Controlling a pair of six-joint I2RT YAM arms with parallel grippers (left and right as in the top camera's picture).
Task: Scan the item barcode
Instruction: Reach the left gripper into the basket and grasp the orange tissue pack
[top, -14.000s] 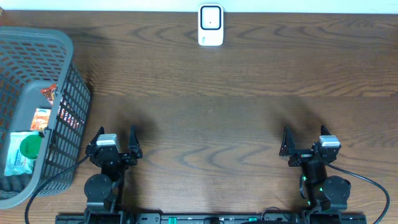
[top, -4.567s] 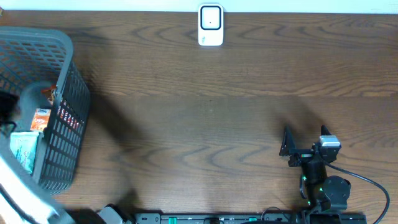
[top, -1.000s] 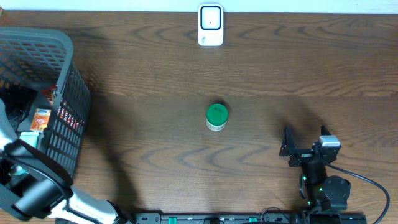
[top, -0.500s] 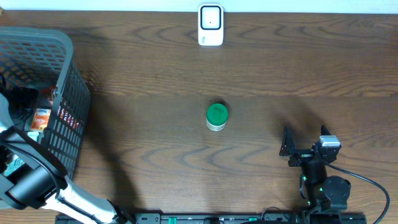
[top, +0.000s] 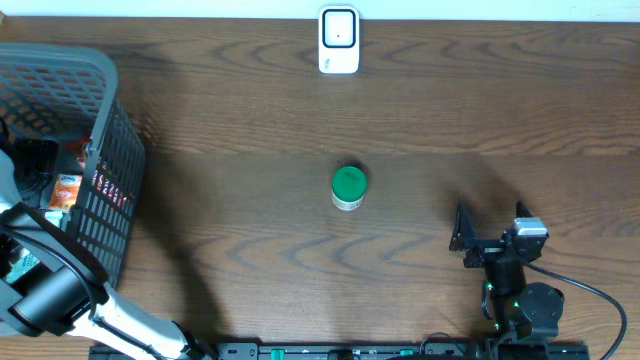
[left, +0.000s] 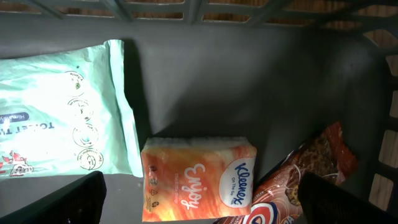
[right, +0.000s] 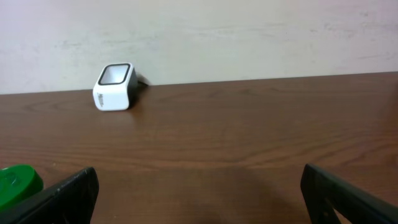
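A small jar with a green lid (top: 348, 187) stands upright in the middle of the table, also at the left edge of the right wrist view (right: 17, 184). The white barcode scanner (top: 339, 41) stands at the far edge, facing the table (right: 115, 86). My left gripper (left: 202, 213) is open inside the grey basket (top: 95, 95), over an orange Kleenex pack (left: 199, 178); nothing is between its fingers (left: 69, 201). My right gripper (top: 491, 232) rests open and empty near the front right, apart from the jar.
In the basket, a mint-green wipes pack (left: 59, 118) lies in front of the Kleenex pack and a brown cookie packet (left: 308, 171) lies behind it. The basket's walls (left: 261, 74) close in on the left gripper. My left arm (top: 50, 295) crosses the basket's near rim.
Over the last second my left arm has reached slightly deeper into the basket. The green-lidded jar, in the basket in the oldest frame, now stands on the table. The right arm is still.
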